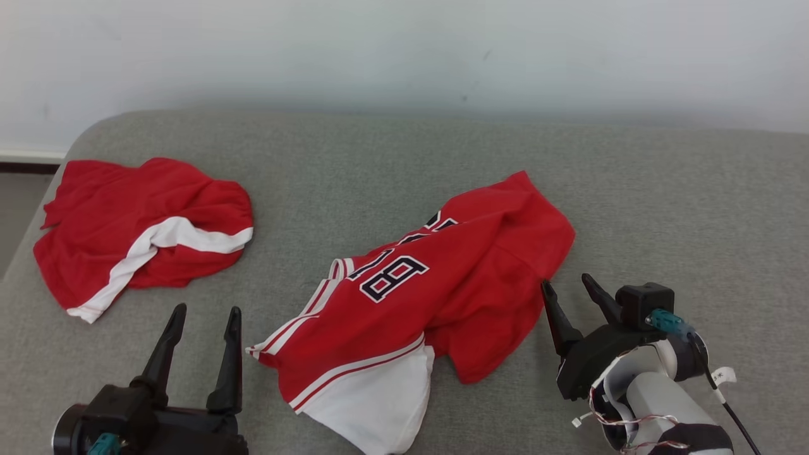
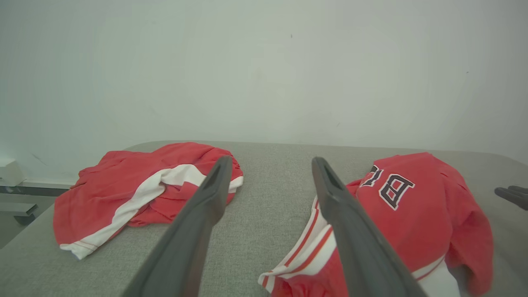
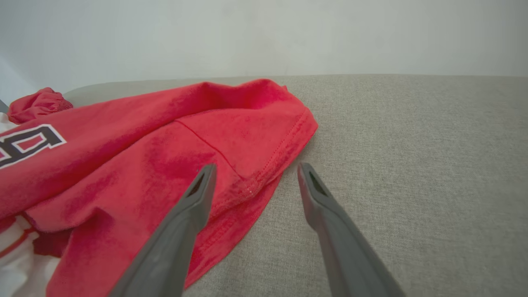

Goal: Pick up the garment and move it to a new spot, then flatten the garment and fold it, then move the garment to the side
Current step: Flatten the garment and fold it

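Right gripper [image 1: 565, 281] spread wide, empty, just beside the hem of the red jersey [image 1: 442, 284]; left gripper [image 1: 207, 309] also wide, near its striped edge. Jersey lies crumpled on the grey cushion [image 1: 379, 158]: light, limp, probably slick, so pinch the hems.

The left gripper [image 1: 207, 309] has two long, tapering black fingers [image 1: 165, 344] on a chunky black housing [image 1: 152, 414], a teal connector [image 1: 102, 444] at its base. The right gripper [image 1: 565, 281] is built alike — a black cube [image 1: 644, 302] on its wrist, a teal plug [image 1: 665, 321] feeding a black cable [image 1: 736, 416] with a white tag [image 1: 724, 376]. Behind come a pale forearm [image 1: 657, 398], thin red and white wires [image 1: 624, 421] and a dark band [image 1: 690, 440]. Close up the fingers look matte grey, slotted near the tip
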You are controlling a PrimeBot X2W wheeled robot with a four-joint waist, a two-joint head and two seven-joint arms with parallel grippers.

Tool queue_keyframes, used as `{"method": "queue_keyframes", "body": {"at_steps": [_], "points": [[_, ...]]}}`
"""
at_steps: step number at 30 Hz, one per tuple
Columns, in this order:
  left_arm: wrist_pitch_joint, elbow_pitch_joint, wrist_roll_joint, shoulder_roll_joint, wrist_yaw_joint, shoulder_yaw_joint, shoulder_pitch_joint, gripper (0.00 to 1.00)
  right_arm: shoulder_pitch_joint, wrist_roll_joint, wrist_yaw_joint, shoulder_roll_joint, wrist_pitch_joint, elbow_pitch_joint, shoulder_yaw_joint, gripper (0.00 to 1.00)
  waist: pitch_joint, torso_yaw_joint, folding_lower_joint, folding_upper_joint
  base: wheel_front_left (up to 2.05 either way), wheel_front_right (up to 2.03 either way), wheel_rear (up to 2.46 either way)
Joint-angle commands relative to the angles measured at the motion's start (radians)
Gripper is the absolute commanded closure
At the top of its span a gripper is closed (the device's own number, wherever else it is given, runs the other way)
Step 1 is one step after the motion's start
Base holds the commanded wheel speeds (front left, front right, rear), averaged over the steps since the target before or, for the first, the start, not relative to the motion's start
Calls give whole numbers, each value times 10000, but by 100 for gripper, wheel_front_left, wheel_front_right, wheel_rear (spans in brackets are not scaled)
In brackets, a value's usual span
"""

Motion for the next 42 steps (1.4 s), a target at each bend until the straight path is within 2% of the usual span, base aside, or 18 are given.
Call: {"method": "queue_keyframes", "body": {"at_steps": [1, 7, 8, 9, 10, 11, 19, 26, 27, 28, 29, 42], "points": [[-26, 43, 42, -45, -34, -61, -184, 0, -254, 147, -22, -47, -86, 359, 53, 0, 315, 335, -2, -1, 0, 0, 0], [-26, 169, -4, -124, -38, -305, -492, 0, -817, 588, -22, 5, -271, 1481, 279, 0, 598, 681, -2, -1, 0, 0, 0], [-26, 192, -10, -127, -35, -341, -522, 0, -883, 669, -22, 33, -284, 1614, 329, 10, 636, 725, -2, -1, 0, 0, 0], [-26, 216, -17, -130, -37, -365, -549, 0, -952, 728, -22, 59, -318, 1718, 388, 51, 657, 749, -2, -1, 0, 0, 0], [-26, 230, -25, -130, -38, -397, -579, 0, -1027, 779, -22, 60, -371, 1812, 433, 80, 672, 766, -2, -1, 0, 0, 0], [-26, 238, -34, -118, -39, -413, -599, 0, -1077, 850, -22, 62, -397, 1881, 479, 100, 680, 771, -2, -1, 0, 0, 0], [-26, 373, -70, -14, -43, -321, -346, 0, -1065, 1194, -22, -55, -547, 1839, 827, 100, 398, 461, -2, -1, 0, 0, 0], [-24, 386, -119, 5, -44, -196, -47, 0, -338, 1185, -22, -504, -558, 501, 638, 100, -47, -112, -2, -1, 0, 0, 0], [-24, 373, -123, -4, -44, -170, 13, 0, -260, 1122, -22, -571, -558, 132, 485, 81, -105, -178, -2, -1, 0, 0, 0], [-26, 357, -120, -13, -44, -113, 73, 0, -42, 1082, -22, -567, -559, -184, 400, 36, -176, -260, -2, -1, 0, 0, 0], [-24, 333, -127, -21, -44, -58, 116, 0, 245, 1060, -22, -541, -555, -413, 350, 0, -233, -340, -2, -1, 0, 0, 0], [-20, 119, 35, -73, -38, 838, 919, 0, 3087, 64, -22, -527, -542, -4156, -869, 0, -843, -1388, -2, -1, 0, 0, 0]]}}
